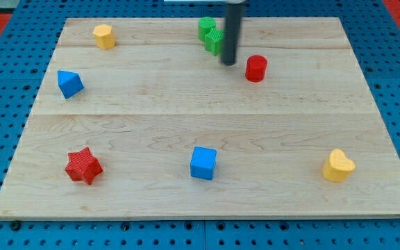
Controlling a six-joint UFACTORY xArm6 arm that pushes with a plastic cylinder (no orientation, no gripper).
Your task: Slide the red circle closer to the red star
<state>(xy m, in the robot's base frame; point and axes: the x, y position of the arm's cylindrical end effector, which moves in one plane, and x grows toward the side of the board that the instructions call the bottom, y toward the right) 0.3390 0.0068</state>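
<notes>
The red circle [256, 68], a short red cylinder, stands on the wooden board [207, 132] at the view's upper middle right. The red star [83, 166] lies at the view's lower left, far from the circle. My tip [228, 63] is the lower end of a dark rod coming down from the view's top. It sits just left of the red circle with a small gap, and just right of the green block.
A green block [210, 35] lies at the top middle, partly behind the rod. A yellow block [104, 36] is at the top left, a blue triangle [69, 83] at the left, a blue cube [203, 163] at the bottom middle, and a yellow heart [338, 166] at the bottom right.
</notes>
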